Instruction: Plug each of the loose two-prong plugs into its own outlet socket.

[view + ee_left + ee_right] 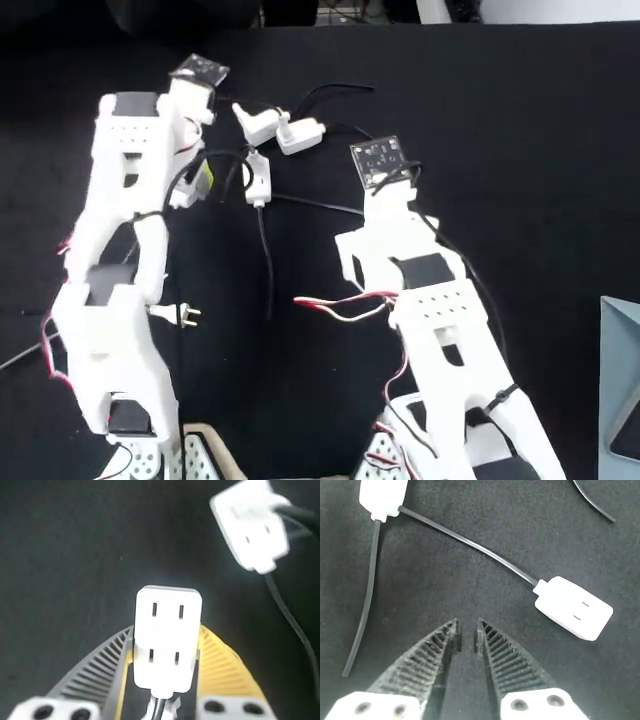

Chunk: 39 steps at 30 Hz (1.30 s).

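My left gripper (165, 680) is shut on a white outlet socket block (167, 637), gripped between its grey and yellow fingers with the slots facing the camera. A second white socket (250, 525) on a black cord lies beyond it. In the high view the left gripper (195, 185) sits beside white socket pieces (258, 178) near the table's far middle. A loose two-prong plug (182, 316) lies by the left arm. My right gripper (468, 632) hangs over bare cloth, slightly open with nothing in it; a white two-slot socket (572, 607) lies just ahead.
Black cords (266, 250) run across the black cloth between the arms. Two more white connector pieces (285, 130) lie at the far middle. Red and white arm wires (340, 305) hang from the right arm. A grey box (620, 380) stands at the right edge.
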Each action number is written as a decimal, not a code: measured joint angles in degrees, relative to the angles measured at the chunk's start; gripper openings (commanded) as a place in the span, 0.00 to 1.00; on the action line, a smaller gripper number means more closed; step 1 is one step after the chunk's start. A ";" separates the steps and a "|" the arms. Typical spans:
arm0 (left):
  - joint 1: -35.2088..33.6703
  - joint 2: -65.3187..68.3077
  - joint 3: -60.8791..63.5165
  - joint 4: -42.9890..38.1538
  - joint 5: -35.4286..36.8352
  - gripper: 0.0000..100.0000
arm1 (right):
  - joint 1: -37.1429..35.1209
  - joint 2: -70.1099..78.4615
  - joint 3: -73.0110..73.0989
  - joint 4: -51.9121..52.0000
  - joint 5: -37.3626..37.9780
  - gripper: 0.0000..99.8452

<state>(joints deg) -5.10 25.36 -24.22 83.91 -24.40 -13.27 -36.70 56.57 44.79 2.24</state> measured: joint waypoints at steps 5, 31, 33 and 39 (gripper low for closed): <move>1.05 -10.37 0.00 10.20 0.00 0.03 | 0.00 0.00 0.00 0.00 0.00 0.06; 19.60 -55.82 75.43 -16.97 10.46 0.13 | 5.89 0.00 0.00 0.53 0.09 0.06; 19.69 -55.91 78.33 -20.31 10.46 0.23 | 5.89 0.00 0.00 0.53 0.09 0.06; 19.69 -56.79 80.09 -22.15 15.74 0.35 | 5.89 0.00 0.00 0.53 0.09 0.06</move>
<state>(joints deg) 14.59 -31.43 55.87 61.76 -8.66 -7.38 -36.70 56.57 45.32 2.33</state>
